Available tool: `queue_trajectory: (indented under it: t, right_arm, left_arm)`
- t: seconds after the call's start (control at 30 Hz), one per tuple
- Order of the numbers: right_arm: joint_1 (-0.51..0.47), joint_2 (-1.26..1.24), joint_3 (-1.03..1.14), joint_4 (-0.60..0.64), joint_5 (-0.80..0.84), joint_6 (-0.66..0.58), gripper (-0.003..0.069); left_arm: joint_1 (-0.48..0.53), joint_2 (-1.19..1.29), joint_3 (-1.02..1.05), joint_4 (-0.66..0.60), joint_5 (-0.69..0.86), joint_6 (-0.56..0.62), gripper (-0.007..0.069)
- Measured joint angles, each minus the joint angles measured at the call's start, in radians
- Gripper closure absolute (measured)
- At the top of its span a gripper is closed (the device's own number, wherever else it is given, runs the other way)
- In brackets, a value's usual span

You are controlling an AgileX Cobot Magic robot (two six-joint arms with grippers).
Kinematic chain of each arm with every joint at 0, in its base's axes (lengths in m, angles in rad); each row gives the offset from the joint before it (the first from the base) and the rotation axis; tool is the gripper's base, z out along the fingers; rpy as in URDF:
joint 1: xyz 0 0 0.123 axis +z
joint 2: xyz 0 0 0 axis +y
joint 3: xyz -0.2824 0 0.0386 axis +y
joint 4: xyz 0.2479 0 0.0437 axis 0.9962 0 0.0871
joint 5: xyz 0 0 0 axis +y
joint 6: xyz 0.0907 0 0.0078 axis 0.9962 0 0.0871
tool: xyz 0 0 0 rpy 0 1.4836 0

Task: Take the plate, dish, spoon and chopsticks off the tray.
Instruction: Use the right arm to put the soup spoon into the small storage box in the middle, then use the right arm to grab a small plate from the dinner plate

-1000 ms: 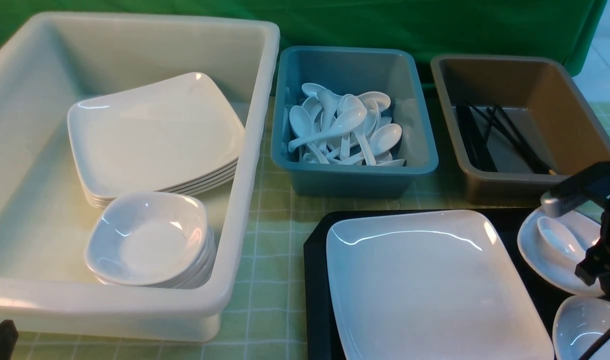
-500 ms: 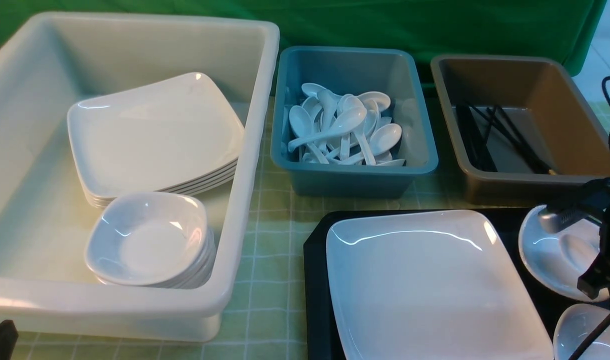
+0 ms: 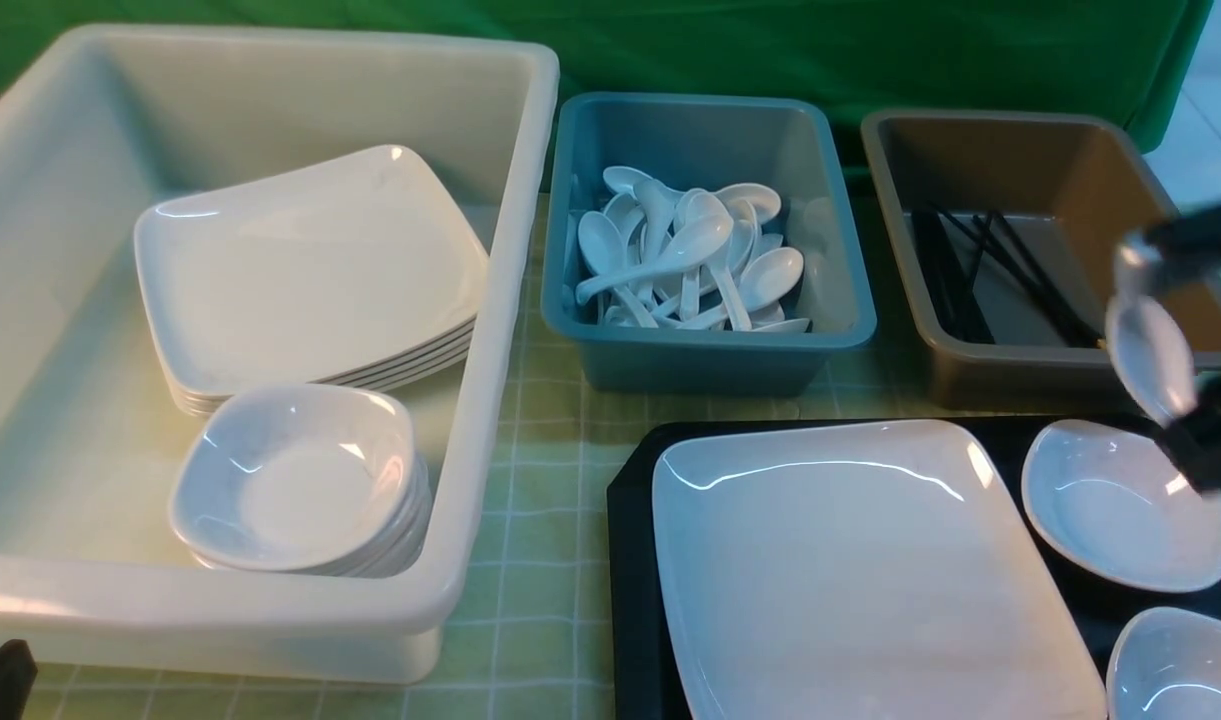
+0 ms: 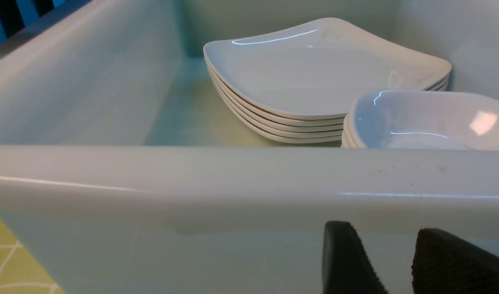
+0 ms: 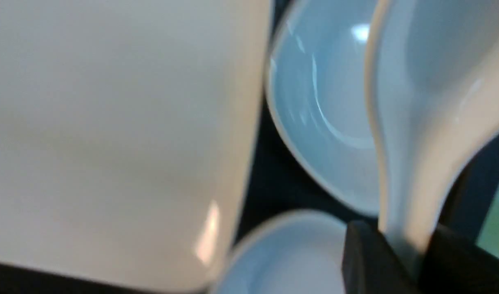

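Front view: the spoon (image 3: 1155, 360) is seen blurred at the 3 o'clock edge, held in the air above a small dish (image 3: 1120, 505). In the right wrist view its handle is clamped between the fingers (image 5: 368, 261) of the right gripper (image 5: 408, 253). The plate (image 3: 870, 580) is found on the tray (image 3: 630, 560) at 5 o'clock, with the dish at the plate's 3 o'clock side. In the left wrist view the left gripper (image 4: 390, 265) is shown with fingers apart and nothing between them, just before the outer wall of the cream tub (image 3: 490, 420), which is placed at 9 o'clock.
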Motion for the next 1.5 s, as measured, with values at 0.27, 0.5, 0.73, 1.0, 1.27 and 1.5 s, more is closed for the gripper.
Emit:
queue_trajectory:
  t: [0.27, 0.5, 0.73, 1.0, 1.27, 1.5]
  right_arm:
    - [0.203, 0.167, -0.225, 0.13, -0.407, -0.01, 0.054]
    - [0.244, 0.455, -0.425, 0.132, -0.635, -0.008, 0.0387]
    - [0.244, 0.492, -0.592, 0.127, -0.351, 0.004, 0.0177]
    - [0.244, 0.338, -0.75, 0.045, 0.113, -0.036, 0.0538]
    - [0.244, -0.034, -0.421, 0.034, 0.149, 0.012, 0.0649]
    - [0.244, -0.335, 0.014, 0.029, 0.148, 0.052, 0.0645]
  left_arm:
    - [0.0, 0.0, 0.0, 0.0, 0.0, -0.001, 0.0392]
    - [0.0, 0.0, 0.0, 0.0, 0.0, -0.001, 0.0392]
    - [0.0, 0.0, 0.0, 0.0, 0.0, -0.001, 0.0392]
    - [0.0, 0.0, 0.0, 0.0, -0.001, 0.0, 0.0392]
    - [0.0, 0.0, 0.0, 0.0, -0.001, 0.0, 0.0392]
    - [0.0, 0.0, 0.0, 0.0, -0.001, 0.0, 0.0392]
